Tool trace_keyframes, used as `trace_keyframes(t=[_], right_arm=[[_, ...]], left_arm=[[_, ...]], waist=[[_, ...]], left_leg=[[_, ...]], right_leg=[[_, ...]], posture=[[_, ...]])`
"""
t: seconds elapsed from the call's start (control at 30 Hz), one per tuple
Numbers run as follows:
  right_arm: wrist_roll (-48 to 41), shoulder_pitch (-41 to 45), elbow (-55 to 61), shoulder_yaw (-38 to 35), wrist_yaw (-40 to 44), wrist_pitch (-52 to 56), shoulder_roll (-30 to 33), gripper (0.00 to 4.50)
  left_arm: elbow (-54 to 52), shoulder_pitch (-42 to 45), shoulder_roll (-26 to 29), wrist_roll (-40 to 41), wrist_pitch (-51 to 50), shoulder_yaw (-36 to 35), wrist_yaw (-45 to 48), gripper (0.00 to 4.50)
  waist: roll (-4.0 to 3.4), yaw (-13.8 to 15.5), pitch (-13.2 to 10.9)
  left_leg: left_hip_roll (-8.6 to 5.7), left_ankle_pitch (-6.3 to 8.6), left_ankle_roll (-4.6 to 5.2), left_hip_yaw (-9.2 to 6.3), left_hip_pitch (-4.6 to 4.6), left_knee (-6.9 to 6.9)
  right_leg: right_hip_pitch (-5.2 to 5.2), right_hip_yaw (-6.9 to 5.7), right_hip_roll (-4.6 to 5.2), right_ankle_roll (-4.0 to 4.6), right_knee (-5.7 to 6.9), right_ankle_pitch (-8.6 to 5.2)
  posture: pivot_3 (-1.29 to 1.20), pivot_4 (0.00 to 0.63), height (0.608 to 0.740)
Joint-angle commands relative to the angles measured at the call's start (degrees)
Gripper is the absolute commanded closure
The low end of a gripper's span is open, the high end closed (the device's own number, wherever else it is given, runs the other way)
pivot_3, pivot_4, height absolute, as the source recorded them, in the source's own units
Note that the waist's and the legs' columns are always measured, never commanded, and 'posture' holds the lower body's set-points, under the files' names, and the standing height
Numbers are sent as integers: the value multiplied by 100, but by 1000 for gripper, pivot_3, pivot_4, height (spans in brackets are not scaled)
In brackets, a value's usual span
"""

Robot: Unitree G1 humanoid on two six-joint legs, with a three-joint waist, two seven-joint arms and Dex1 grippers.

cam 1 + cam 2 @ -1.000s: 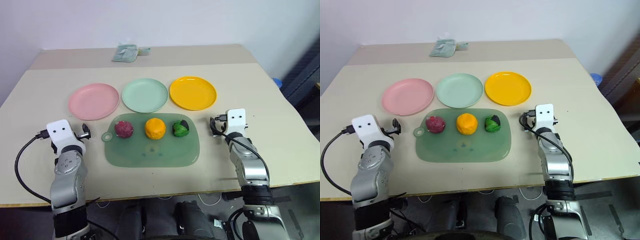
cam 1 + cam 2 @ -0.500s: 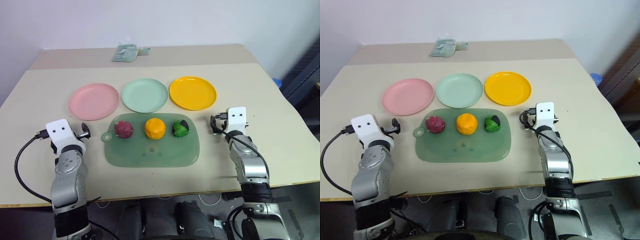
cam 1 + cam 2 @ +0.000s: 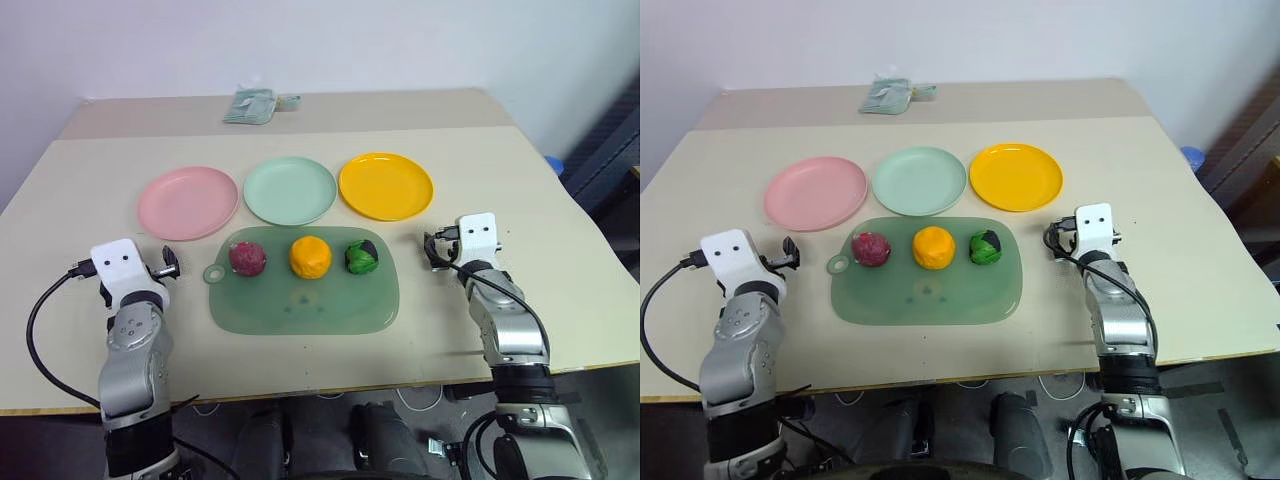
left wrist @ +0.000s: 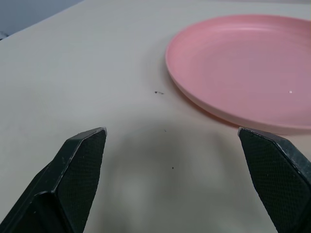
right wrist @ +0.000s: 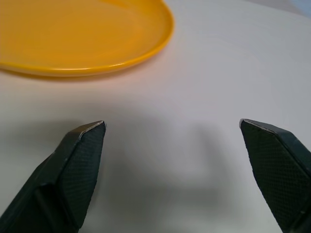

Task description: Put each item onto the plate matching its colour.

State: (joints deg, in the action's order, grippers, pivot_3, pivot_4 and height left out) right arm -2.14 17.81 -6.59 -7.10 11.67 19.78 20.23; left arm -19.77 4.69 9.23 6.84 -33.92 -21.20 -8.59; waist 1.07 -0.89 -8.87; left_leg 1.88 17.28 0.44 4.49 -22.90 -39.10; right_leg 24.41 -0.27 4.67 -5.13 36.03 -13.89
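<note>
Balls (image 3: 310, 257) lie between the two spread, empty end effectors (image 4: 172, 182) (image 5: 172, 177).

The table (image 3: 520, 170) has a matt, smooth beige top with a pale wood-look edge. The pink plate (image 4: 243, 68), mint green plate (image 3: 290, 190) and yellow-orange plate (image 5: 73, 34) look like smooth plastic with a soft sheen. The board (image 3: 305, 300) is translucent green plastic, faintly glossy. The maroon ball (image 3: 247, 258), orange ball (image 3: 310, 257) and green ball (image 3: 361, 257) look lumpy and matt. Gripper fingers (image 4: 80, 170) are black with finely textured pads
</note>
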Motion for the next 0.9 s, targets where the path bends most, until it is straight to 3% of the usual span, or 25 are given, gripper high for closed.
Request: trace_keyframes(t=[0.03, 0.47, 0.7, 0.9], right_arm=[[-278, -212, 383, -122, 742, -209, 449, 0], [-977, -541, 729, -526, 2165, -312, 1495, 0], [-2309, -1480, 2570, -459, 3323, 964, 1918, 0], [-2917, -1801, 3623, -162, 3493, 1706, 2033, 0]], left_arm=[[-312, -237, 390, 131, -45, -217, 427, 65], [-339, -716, 1328, 675, 111, -264, 1866, 65], [-643, -952, 1922, 1570, 296, -50, 3538, 65], [-648, -685, 2095, 1589, 330, 421, 3844, 65]], waist=[[0, 3, 0], [1, 15, -4], [0, 36, -5], [-1, 21, -6]], left_leg=[[0, 0, 0, 0, 0, 2], [5, 0, 0, -1, 1, 2], [4, 1, -1, -3, -18, 4], [3, 1, -2, -4, -18, 2]], right_leg=[[0, 0, 0, 0, 0, 0], [3, 0, 1, 3, -3, -2], [14, -2, 13, 4, -12, -2], [14, -3, 37, 6, -16, -2]], posture=[[0, 150, 740], [0, 150, 740], [0, 150, 740], [0, 150, 740]])
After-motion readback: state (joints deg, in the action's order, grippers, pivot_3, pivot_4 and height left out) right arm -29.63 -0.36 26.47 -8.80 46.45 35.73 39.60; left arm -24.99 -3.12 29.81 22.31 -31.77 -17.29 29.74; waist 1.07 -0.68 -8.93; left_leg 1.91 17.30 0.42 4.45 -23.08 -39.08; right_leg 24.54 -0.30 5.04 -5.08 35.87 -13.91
